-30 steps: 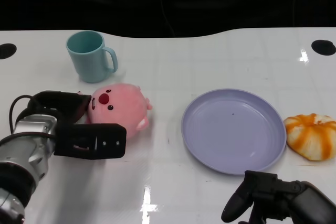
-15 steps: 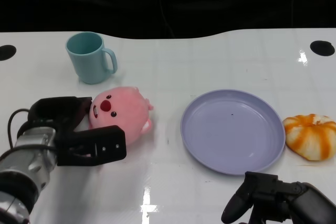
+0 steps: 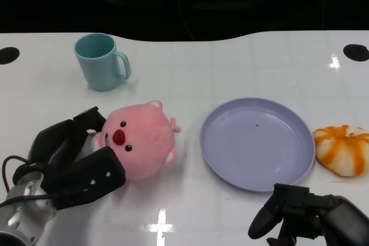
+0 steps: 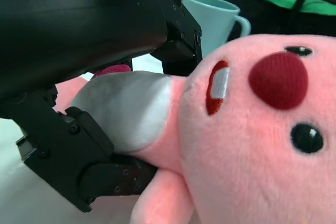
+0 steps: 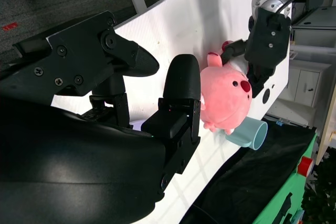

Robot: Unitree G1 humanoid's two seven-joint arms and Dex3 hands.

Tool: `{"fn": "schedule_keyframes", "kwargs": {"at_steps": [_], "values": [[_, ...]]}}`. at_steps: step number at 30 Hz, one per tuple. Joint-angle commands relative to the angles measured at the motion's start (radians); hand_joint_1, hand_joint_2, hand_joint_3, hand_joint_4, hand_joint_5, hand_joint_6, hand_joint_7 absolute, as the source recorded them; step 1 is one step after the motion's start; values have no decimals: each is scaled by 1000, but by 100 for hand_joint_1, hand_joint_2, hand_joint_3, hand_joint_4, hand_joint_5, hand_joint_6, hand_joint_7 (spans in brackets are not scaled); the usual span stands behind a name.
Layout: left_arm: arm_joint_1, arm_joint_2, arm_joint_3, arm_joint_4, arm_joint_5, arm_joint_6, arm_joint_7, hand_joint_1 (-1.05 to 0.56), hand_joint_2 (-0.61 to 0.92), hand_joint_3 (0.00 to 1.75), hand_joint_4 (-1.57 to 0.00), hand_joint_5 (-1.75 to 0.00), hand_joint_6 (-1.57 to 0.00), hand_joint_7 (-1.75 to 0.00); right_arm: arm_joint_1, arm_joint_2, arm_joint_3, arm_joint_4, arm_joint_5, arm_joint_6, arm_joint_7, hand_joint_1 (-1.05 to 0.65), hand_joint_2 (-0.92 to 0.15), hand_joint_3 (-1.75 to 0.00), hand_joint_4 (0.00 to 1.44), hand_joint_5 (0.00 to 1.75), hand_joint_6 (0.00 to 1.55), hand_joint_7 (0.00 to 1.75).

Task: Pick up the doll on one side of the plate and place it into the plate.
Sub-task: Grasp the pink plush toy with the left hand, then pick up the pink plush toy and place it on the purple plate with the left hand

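The doll (image 3: 143, 145) has tipped toward the plate (image 3: 257, 142), gripped by the left hand (image 3: 75, 162); next, carry it over.

Head view overhead; wrist views close, all sharing pink doll (image 3: 143, 147).

The left hand (image 3: 72, 162) now sits nearer the table's front edge than a second ago, its fingers turned more steeply around the pink doll (image 3: 141, 142). The doll comes with it, tilted (face now angled down-left), and lies slightly closer to the plate (image 3: 300, 142).
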Motion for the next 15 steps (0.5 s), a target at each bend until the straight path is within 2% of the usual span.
{"fn": "schedule_keyframes", "kwargs": {"at_steps": [1,8,11,15], "values": [[36,-1,32,-142,-36,54,-70,-12,38,139,-97,-175,-77,-175,-1,2,-7,1,12,-3,-1,-11,-65,-92,62,159,58,122],[47,-33,37,-387,-23,193,-152,-10,35,144,-99,-175,-79,-175,3,-1,3,-5,5,-5,0,-10,-65,-92,63,159,59,124],[17,-58,29,-424,-21,222,-182,-10,33,148,-99,-175,-78,-175,-5,-2,13,-6,-6,4,-2,-11,-65,-92,63,159,59,123],[-44,-106,24,-412,-26,253,-216,-14,38,138,-99,-175,-78,-175,-17,4,25,10,-10,3,-5,-11,-64,-92,64,158,60,124]]}}
